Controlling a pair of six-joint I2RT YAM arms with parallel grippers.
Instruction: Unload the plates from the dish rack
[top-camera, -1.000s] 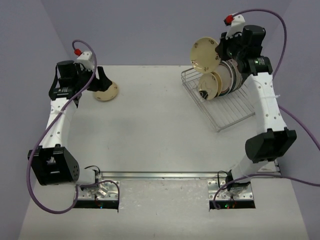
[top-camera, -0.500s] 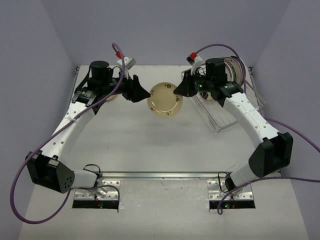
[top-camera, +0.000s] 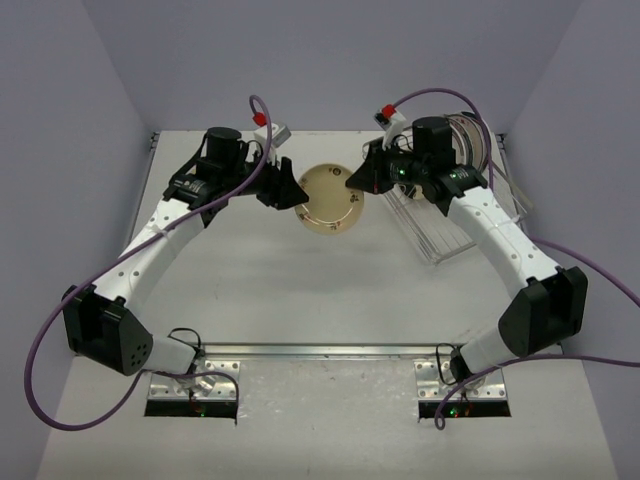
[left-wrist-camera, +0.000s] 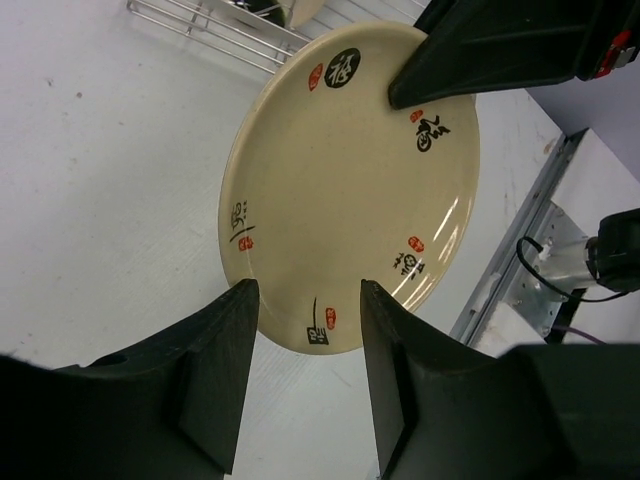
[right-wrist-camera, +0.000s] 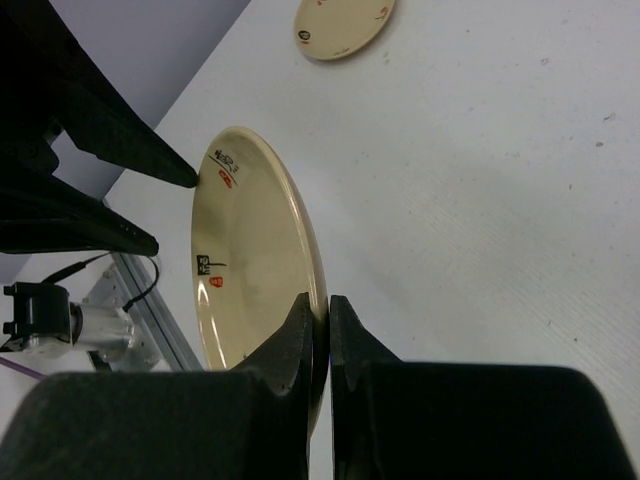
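While right hand (top-camera: 352, 180) pinches plate (top-camera: 328, 200), left hand (top-camera: 296, 190) half-open, white table (top-camera: 300, 290), lilac walls (top-camera: 300, 60).

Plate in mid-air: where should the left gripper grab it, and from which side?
The free rim opposite where the right gripper pinches, approached from the left. The plate is held off the table by its right edge only, and its thin rim suits a pinch. The left gripper has open jaws flanking the free rim.

We saw two slim white arms with black joint housings, the left arm (top-camera: 150, 245) and the right arm (top-camera: 500, 235), each trailing a looping purple cable (top-camera: 27, 365) (red-capped near the wrist). Matte black wedge-shaped fingers (left-wrist-camera: 215, 385) tipped both, and bare silver base plates (top-camera: 195, 385) anchored them.
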